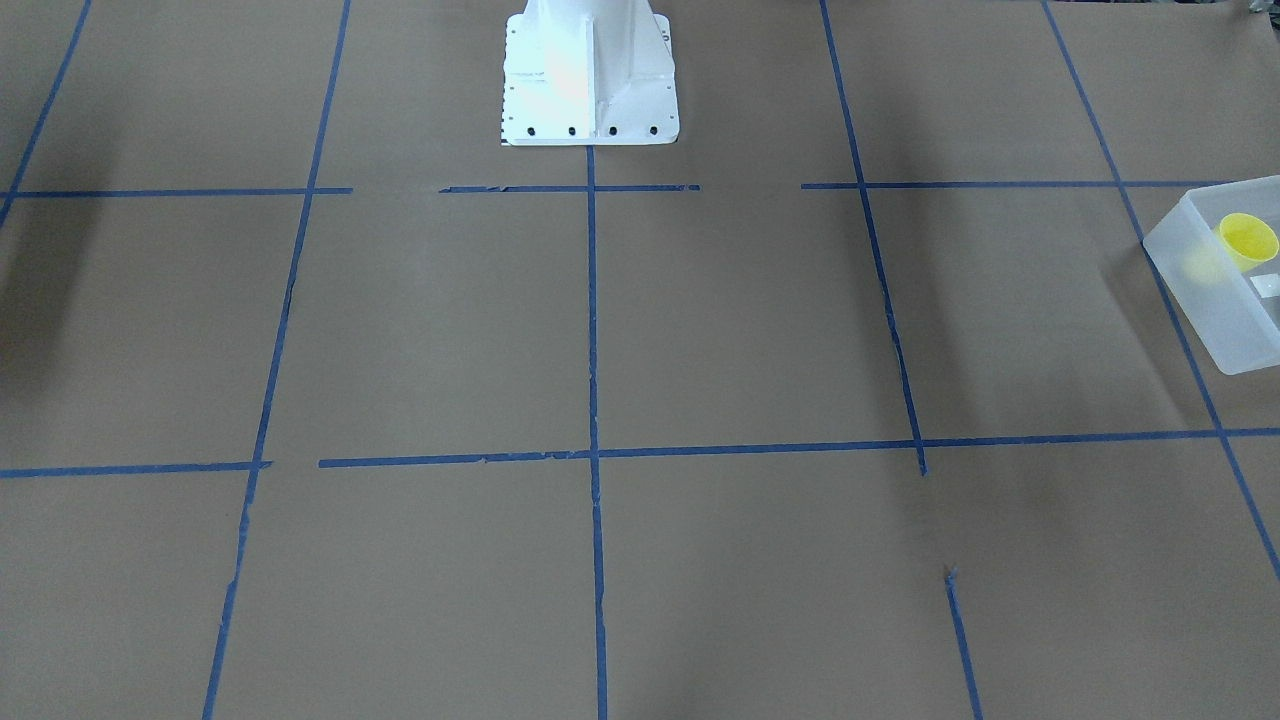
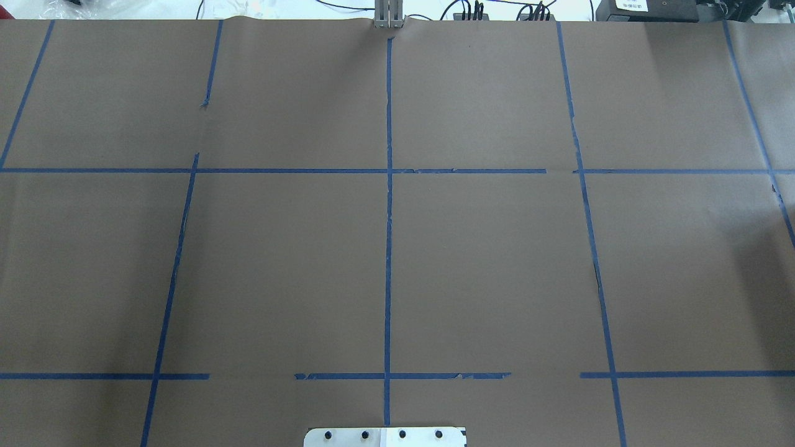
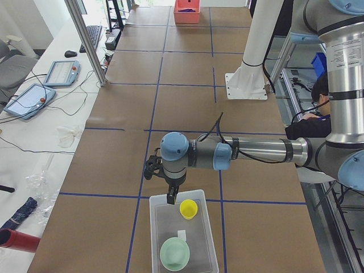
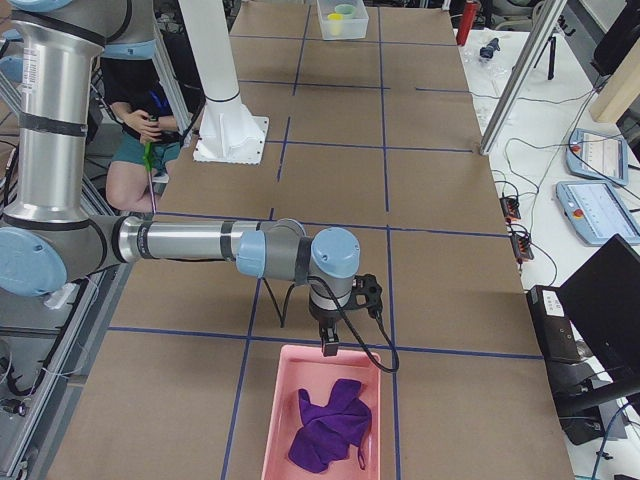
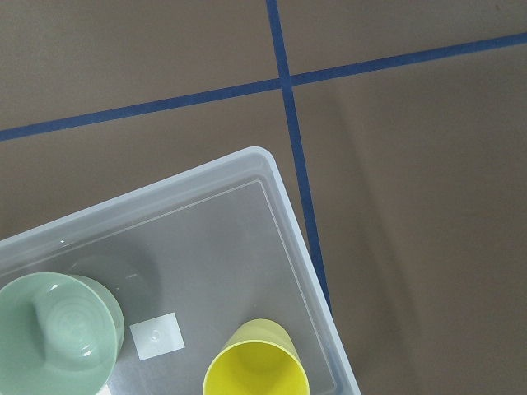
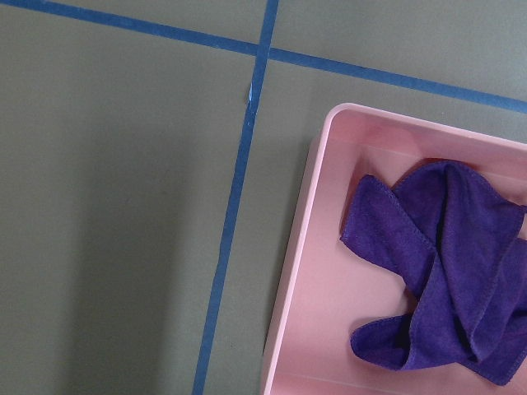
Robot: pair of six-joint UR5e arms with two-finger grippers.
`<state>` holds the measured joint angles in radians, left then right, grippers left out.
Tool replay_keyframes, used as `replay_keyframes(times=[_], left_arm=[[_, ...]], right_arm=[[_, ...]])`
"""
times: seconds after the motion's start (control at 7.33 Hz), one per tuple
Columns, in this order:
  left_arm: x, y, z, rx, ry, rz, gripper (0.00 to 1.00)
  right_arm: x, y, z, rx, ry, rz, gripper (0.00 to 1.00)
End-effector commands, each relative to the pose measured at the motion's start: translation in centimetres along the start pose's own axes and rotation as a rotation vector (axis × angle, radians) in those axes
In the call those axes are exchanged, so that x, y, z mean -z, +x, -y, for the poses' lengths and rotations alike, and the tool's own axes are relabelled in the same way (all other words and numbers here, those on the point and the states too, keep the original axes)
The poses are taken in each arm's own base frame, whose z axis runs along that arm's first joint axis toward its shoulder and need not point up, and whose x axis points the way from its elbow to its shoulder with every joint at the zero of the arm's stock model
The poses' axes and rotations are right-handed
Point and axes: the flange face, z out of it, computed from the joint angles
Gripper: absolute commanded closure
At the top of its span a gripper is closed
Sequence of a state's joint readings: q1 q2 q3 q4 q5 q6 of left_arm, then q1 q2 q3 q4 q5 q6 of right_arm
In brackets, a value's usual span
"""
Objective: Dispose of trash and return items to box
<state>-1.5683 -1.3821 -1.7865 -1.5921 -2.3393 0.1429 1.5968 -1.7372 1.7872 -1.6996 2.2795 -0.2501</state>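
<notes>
The translucent box [image 3: 168, 219] stands at the table's left end; it also shows in the front view [image 1: 1200, 300] and the left wrist view [image 5: 206, 239]. The yellow cup [image 3: 188, 209] [image 5: 257, 362] [image 1: 1246, 240] and the mint-green bowl [image 3: 174, 253] [image 5: 58, 329] stand inside it, beside a white label [image 5: 156, 336]. My left gripper [image 3: 170, 197] hangs over the box's inner end, apart from the cup. My right gripper [image 4: 328, 346] hangs over the inner edge of a pink tray [image 4: 290, 375]. I cannot tell whether either gripper is open or shut. No fingers show in the wrist views.
A purple cloth [image 4: 330, 425] [image 6: 445, 263] lies in the pink tray [image 6: 321, 271] at the table's right end. The white robot base [image 1: 590, 75] [image 2: 385, 436] stands at the table's middle. Blue tape lines cross the brown table. Tablets and cables lie beyond the far edge [image 3: 31, 96].
</notes>
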Motion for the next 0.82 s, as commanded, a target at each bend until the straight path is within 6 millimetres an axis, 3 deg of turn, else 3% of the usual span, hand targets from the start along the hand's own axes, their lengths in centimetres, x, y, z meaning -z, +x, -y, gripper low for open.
replay_keyframes(times=[0.0, 0.68], left_arm=[[0.16, 0.11, 0.04, -0.002, 0.004, -0.001, 0.0], [0.6, 0.52, 0.89, -0.039, 0.036, 0.002, 0.0]], right_arm=[[-0.03, 0.02, -0.05, -0.001, -0.001, 0.0, 0.0], [-0.24, 0.07, -0.13, -0.001, -0.004, 0.004, 0.0]])
